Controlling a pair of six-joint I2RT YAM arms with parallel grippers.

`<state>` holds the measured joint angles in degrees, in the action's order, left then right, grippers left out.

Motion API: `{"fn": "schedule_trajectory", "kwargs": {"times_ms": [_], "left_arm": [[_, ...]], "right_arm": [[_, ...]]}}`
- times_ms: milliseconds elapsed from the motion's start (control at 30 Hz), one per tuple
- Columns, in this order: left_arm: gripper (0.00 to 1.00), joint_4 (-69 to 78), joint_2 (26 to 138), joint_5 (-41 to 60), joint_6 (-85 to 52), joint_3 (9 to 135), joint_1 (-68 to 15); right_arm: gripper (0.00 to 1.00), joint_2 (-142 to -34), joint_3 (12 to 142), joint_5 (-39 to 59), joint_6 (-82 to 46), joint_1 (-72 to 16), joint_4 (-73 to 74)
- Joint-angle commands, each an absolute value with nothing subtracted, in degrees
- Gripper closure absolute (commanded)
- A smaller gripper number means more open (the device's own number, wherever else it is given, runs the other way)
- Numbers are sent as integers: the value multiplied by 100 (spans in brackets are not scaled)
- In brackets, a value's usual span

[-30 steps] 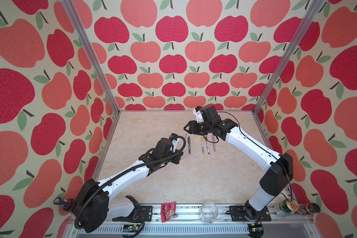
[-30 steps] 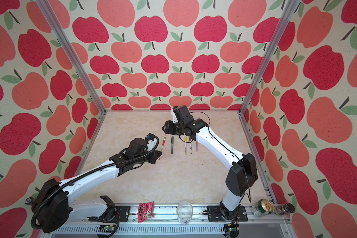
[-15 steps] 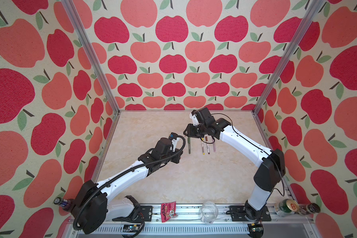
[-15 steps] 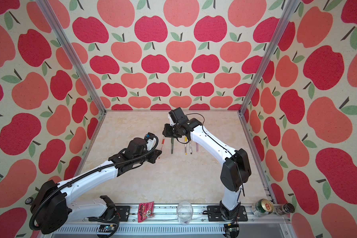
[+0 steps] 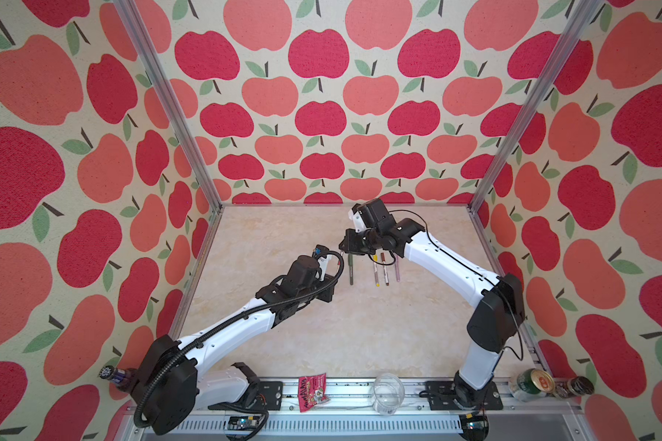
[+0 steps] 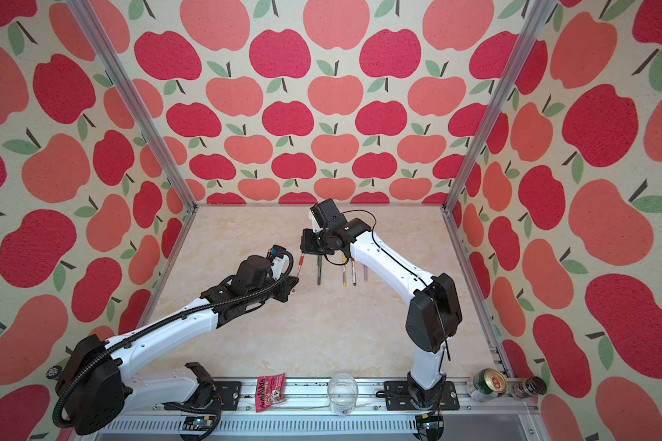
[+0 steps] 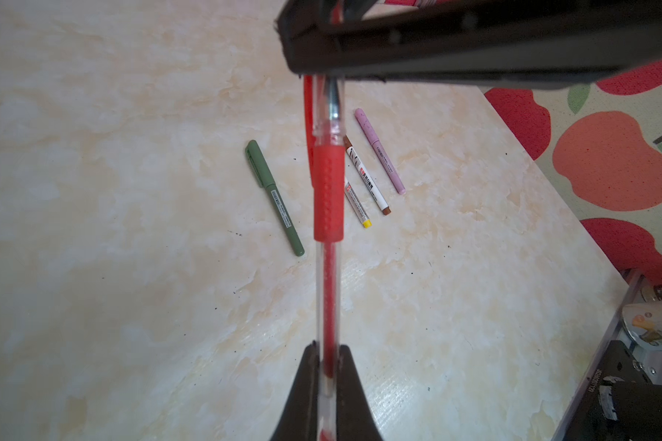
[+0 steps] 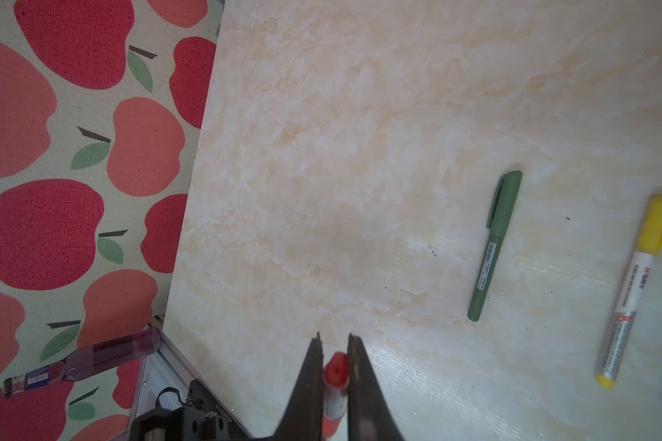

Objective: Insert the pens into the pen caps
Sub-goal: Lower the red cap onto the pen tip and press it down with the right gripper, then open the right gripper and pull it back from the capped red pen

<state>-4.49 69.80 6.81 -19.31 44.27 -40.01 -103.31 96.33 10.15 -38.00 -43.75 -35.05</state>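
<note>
My left gripper (image 7: 329,349) is shut on the clear barrel of the red pen (image 7: 328,191), held above the table. The pen's far end sits in its clear cap with a red top (image 8: 336,372), and my right gripper (image 8: 334,338) is shut on that cap. In a top view the two grippers meet at mid-table, the left (image 6: 292,284) and the right (image 6: 302,254), with the red pen (image 6: 299,267) between them. Capped pens lie on the table in a row: green (image 5: 351,269), yellow-ended (image 5: 375,273), brown-ended (image 5: 385,273), lilac (image 5: 397,269).
Along the front rail are a red snack packet (image 5: 312,387), a clear cup (image 5: 388,387), a green can (image 5: 532,383) and a dark jar (image 5: 576,386). A purple bottle (image 5: 117,376) stands at the front left corner. Apple-patterned walls close in three sides.
My right gripper moved down to the red pen's far end and closed on the cap. The left arm held still.
</note>
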Motion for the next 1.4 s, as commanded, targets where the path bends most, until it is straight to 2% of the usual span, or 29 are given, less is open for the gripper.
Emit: {"fn": "schedule_trajectory", "kwargs": {"times_ms": [0, 200, 233, 267, 300, 400, 467, 567, 700, 1367], "left_arm": [[93, 10, 6792, 319, -1775, 4621, -4001], [93, 360, 6788, 179, -1684, 4792, -3982], [95, 400, 6809, 184, -1662, 4836, -3977], [100, 442, 6834, 185, -1632, 4891, -3978], [100, 478, 6863, 208, -1593, 4948, -3964], [91, 574, 6947, 277, -1509, 5085, -3944], [88, 647, 6981, 351, -1453, 5153, -3929], [90, 689, 7036, 378, -1388, 5271, -3926], [100, 790, 7068, 367, -1362, 5362, -3868], [100, 1233, 7423, 486, -1467, 5675, -3502]], "right_arm": [[98, -10450, 9712, 1085, -3799, -4454, -3730], [100, -10477, 9594, 1210, -3887, -4517, -3733], [100, -10469, 9555, 1214, -3914, -4530, -3713], [100, -10460, 9494, 1252, -3942, -4544, -3682], [100, -10451, 9442, 1273, -3970, -4559, -3653], [100, -10435, 9287, 1322, -4032, -4601, -3588], [100, -10426, 9191, 1375, -4078, -4627, -3539], [100, -10424, 9056, 1432, -4129, -4680, -3481], [100, -10398, 8883, 1476, -4200, -4746, -3413], [100, -10301, 7854, 1626, -4826, -5304, -2732]]}}
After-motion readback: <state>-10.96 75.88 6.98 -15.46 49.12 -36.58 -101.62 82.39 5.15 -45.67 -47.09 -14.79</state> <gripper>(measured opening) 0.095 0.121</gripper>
